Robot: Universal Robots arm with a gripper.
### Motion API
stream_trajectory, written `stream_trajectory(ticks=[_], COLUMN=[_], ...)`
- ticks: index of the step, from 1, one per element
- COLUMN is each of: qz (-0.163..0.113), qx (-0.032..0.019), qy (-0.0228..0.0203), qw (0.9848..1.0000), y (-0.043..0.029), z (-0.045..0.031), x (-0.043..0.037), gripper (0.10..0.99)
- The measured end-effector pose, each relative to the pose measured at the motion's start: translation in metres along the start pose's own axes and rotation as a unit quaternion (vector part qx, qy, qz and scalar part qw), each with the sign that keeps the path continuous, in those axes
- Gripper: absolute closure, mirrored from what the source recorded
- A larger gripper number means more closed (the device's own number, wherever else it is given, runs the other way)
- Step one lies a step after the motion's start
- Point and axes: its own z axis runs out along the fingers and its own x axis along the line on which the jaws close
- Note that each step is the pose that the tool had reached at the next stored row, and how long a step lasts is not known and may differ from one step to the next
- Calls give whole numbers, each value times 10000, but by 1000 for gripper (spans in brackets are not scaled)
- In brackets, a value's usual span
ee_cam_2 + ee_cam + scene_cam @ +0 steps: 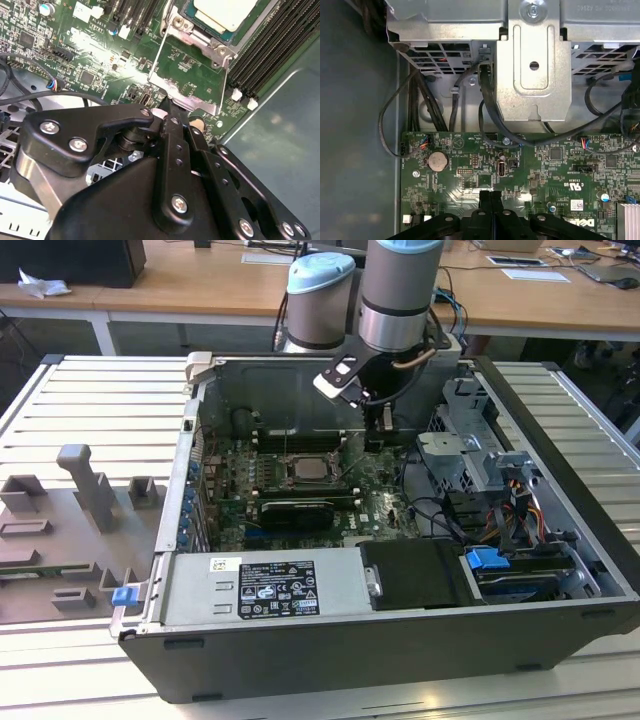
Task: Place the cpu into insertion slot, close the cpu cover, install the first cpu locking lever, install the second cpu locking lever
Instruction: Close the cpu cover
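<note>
The cpu (305, 468) (225, 12) lies flat in the insertion slot (197, 37), pale face up, on the green motherboard inside the open computer case. The cpu cover (187, 99) is swung open away from the slot, and the green board shows through its window. My gripper (378, 435) (169, 107) (490, 196) hangs low over the board on the exterior view's right of the slot. Its black fingers are pressed together with nothing between them. The tips sit right at the cover's free edge; I cannot tell whether they touch it.
Long black memory slots (270, 45) flank the socket. A metal drive cage (470, 455) (535, 65) and loose cables (440, 515) crowd the exterior view's right. The power supply (260, 590) fills the case front. A grey fixture plate (70, 530) lies outside the case.
</note>
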Motion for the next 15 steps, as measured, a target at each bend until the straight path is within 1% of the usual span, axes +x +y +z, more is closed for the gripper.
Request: stream_trajectory(ticks=[15], qz=[0], qx=[0], qy=[0], qw=[10000], y=[-90], z=[0], x=[0], gripper=[980])
